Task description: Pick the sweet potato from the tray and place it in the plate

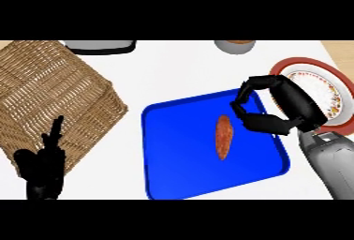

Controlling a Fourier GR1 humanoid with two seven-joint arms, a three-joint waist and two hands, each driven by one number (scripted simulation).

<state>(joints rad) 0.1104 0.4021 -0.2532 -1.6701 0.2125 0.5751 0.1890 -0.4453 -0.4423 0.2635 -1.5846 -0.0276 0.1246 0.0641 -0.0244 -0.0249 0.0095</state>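
An orange-brown sweet potato (223,136) lies lengthwise in the right half of the blue tray (180,159). My right hand (294,105) hovers over the tray's right edge, just right of the sweet potato, with its fingers and thumb curled toward it and nothing between them. A gap separates the fingertips from the sweet potato. The plate (325,82), white with a red rim, sits at the far right, partly hidden behind the right hand. At the lower left my left hand (43,164) rests open with fingers up, over the basket's edge.
A large wicker basket (55,93) fills the left side. A grey object (100,46) stands at the back left, and a small grey bowl (235,46) at the back centre. White counter runs between the basket and the tray.
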